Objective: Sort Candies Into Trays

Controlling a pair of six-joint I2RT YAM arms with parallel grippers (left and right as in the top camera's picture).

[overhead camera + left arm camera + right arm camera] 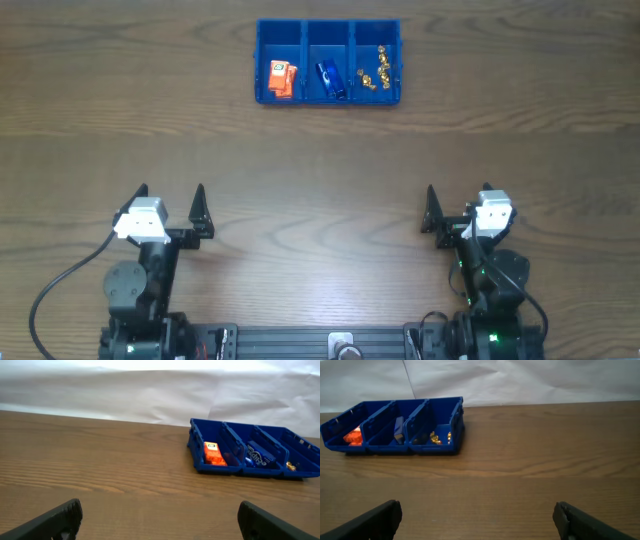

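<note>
- The tray [305, 45] is sitting on the table [320, 180] at its far side, near the middle
- The left-bin candies [281, 79] are lying in the tray's left compartment
- The middle-bin candy [330, 80] is lying in the centre compartment
- The right-bin candies [377, 70] are lying scattered in the right compartment
- The left gripper [171, 190] and right gripper [459, 190] are sitting at the near side, well apart from the tray and each other

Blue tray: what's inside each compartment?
From above, the blue tray holds orange candies in its left compartment, blue candies in the middle and small gold candies in the right. Anything beneath those pieces is covered, so exact counts can't be told.
</note>
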